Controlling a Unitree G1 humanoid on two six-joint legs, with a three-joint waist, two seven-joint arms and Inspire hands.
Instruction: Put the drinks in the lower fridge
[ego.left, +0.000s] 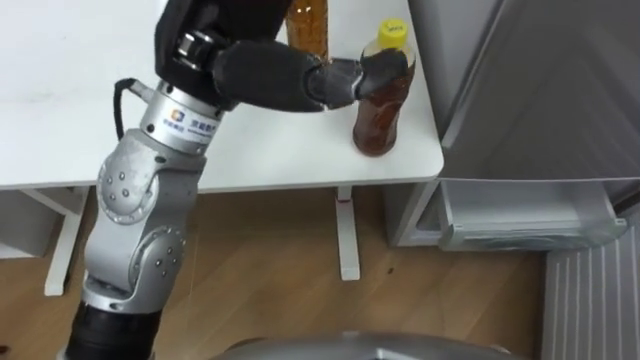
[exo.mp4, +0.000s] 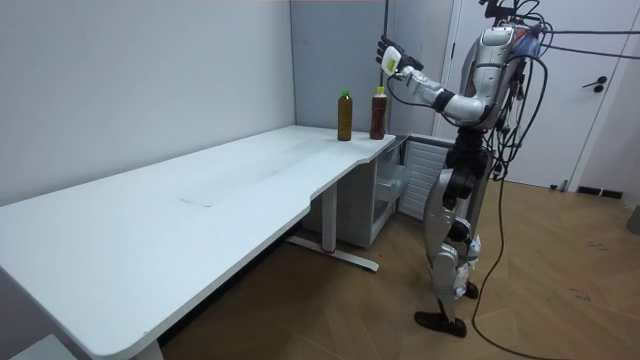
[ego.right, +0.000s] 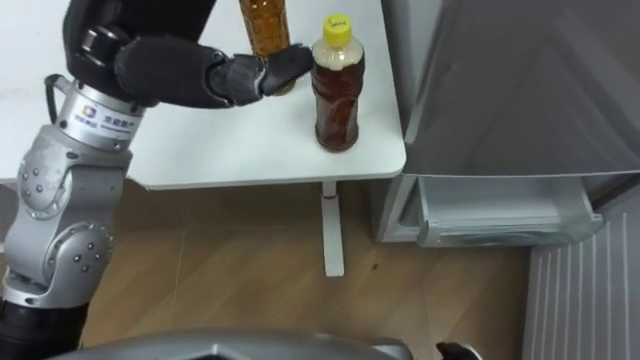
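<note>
Hiding part of the yellow-capped bottle (ego.left: 380, 115) in the left eye view, the left hand (ego.left: 340, 80) seems to touch it. The room view, though, shows that hand raised above both bottles and apart from them, fingers straight and holding nothing. The second bottle (ego.left: 308, 25) is cut off by the top edge of the eye views; the room view shows its green cap. Both stand upright, long axes vertical and caps up, side by side near the corner of the counter (ego.left: 250, 160) next to the fridge (ego.left: 520, 80). The fridge's lower door (ego.left: 530, 215) hangs open, and the compartment behind it is hard to make out. The robot stands at that corner.
</note>
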